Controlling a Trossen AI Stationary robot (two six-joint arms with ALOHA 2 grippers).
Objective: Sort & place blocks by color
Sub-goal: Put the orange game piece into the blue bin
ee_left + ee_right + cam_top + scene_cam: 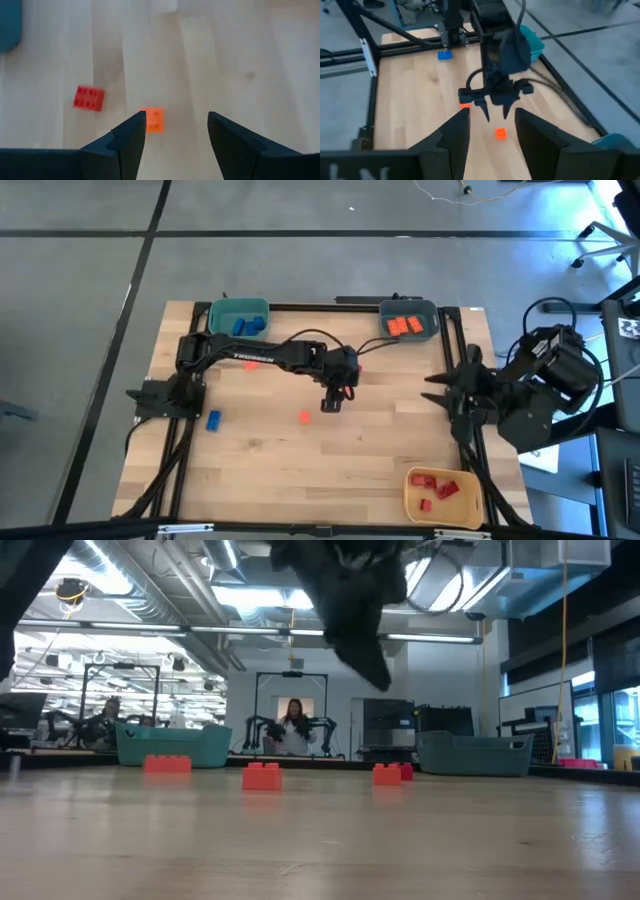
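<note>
My left gripper [333,404] hangs open above the middle of the table, touching nothing. In the left wrist view a small orange block [152,120] lies flat on the wood below, just ahead of one finger, with a red block [89,98] beside it. The right wrist view shows the left gripper [495,111] above that orange block [500,133]. A red-orange block [305,416] and a blue block [213,419] lie on the table farther left. My right gripper [490,132] waits, open, at the table's right edge [447,388].
A teal bin [240,317] with blue blocks and a grey-blue bin [408,322] with orange blocks stand at the far edge. A yellow bin [443,492] with red blocks sits at the near right corner. A person shows in the room behind [296,725].
</note>
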